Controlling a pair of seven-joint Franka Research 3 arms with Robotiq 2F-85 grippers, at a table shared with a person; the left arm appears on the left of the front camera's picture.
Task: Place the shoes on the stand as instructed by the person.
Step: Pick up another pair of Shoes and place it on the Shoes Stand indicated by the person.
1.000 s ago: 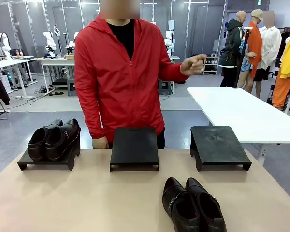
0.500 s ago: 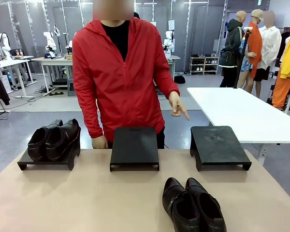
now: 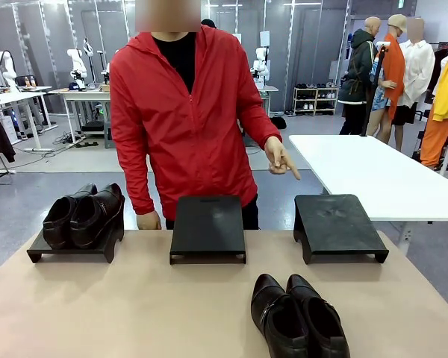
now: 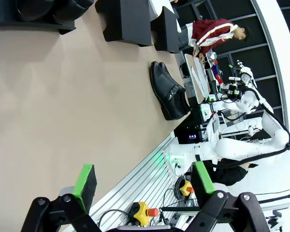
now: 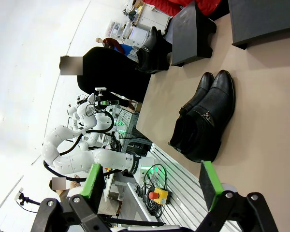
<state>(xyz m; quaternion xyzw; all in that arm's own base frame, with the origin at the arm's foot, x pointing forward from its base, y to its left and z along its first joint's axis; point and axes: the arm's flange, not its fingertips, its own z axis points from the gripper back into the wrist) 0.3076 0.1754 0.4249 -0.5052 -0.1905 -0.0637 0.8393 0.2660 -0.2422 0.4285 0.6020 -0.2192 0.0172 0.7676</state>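
Held left gripper (image 4: 144,181) and right gripper (image 5: 150,181) wide open, empty, shoes (image 3: 299,317) paired at the table's (image 3: 134,306) near edge; best gripped at the heels, set squarely on the right stand (image 3: 336,224) seemingly meant by the person's hand (image 3: 281,158).

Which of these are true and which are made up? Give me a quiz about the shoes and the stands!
1. One pair of shoes sits on the left stand. True.
2. The other pair sits on a stand too. False: it lies on the table, nearer the robot than the right stand.
3. The person's hand has a finger stretched out, pointing. True.
4. The left tool is shut on a shoe. False: its jaws stand wide open, holding nothing.
5. The person wears a blue jacket. False: the jacket is red.
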